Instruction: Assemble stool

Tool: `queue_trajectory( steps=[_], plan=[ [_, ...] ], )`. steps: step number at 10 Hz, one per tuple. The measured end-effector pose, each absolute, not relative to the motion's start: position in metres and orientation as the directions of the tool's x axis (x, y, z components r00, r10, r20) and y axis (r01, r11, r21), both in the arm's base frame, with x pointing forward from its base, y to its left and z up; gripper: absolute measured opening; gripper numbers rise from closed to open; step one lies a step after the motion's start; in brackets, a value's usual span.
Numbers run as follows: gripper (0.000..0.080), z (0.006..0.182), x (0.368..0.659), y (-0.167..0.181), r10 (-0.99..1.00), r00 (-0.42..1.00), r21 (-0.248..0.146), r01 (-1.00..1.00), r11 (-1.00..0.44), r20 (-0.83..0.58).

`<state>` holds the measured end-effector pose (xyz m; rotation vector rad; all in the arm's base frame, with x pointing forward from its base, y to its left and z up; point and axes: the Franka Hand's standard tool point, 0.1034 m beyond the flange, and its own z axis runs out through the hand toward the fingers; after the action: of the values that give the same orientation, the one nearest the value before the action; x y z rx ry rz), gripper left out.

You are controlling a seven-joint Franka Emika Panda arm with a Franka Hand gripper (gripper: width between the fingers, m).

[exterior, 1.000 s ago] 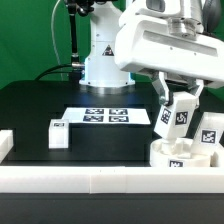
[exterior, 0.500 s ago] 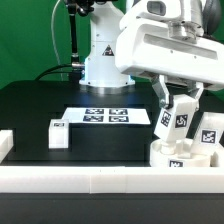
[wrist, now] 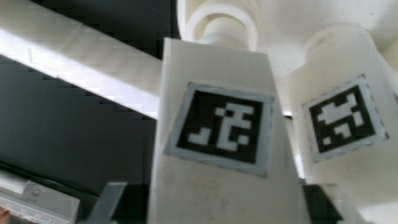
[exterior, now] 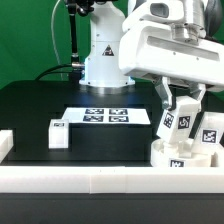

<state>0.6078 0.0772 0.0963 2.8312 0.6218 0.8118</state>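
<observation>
The hand (exterior: 177, 102) grips one leg (exterior: 178, 121) just over the seat (exterior: 168, 157) at the exterior view's right, close beside a second leg (exterior: 211, 131) standing there, so any tilt or offset in lowering would likely jam it against the seat or nudge that neighbour.

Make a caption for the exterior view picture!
Robot pincer grips a tagged stool leg over the round white seat.

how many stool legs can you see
3: loose leg on the table, exterior view's left; held leg in the gripper above the seat; third leg right of it.
</observation>
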Motion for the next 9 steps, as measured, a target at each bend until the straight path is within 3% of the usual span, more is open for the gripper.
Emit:
queue_trajectory(
  steps=[9],
  plan=[
    [0.0327,0.084,0.605,0.072,0.421,0.78,0.235,0.35,-0.907,0.463]
  ],
)
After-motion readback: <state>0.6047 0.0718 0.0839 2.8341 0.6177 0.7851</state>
